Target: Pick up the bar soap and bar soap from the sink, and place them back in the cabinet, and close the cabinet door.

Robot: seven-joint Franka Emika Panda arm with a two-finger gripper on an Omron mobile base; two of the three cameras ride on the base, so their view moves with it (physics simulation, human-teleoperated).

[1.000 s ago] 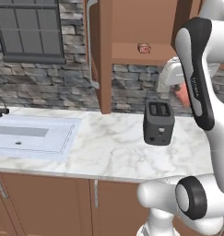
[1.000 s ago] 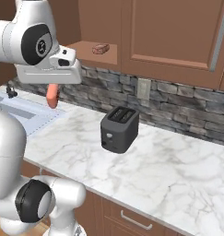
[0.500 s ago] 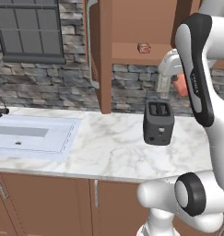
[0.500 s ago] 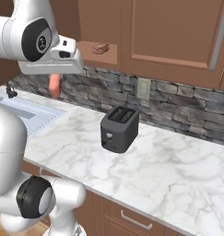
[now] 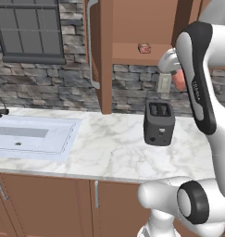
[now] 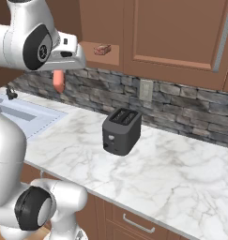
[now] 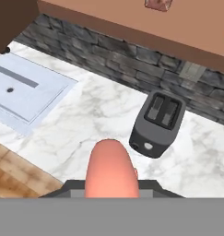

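My gripper is shut on the orange bar soap, which hangs in the air above the counter, left of the toaster and just below the open cabinet's shelf. The same orange bar soap stands up large at the bottom of the hand view, and it peeks out behind my arm as the orange bar soap. The tan-brown bar soap lies on the cabinet shelf; tan-brown bar soap. The cabinet door stands open, edge-on, with its long silver handle. The sink lies at the left.
A dark toaster stands on the marble counter under the cabinet; toaster. A thin black faucet rises behind the sink. A wall outlet sits on the stone backsplash. A window is above the sink.
The arm has lifted the orange bar soap higher, closer to the level of the cabinet shelf. The toaster, the brown soap and the door have not moved.
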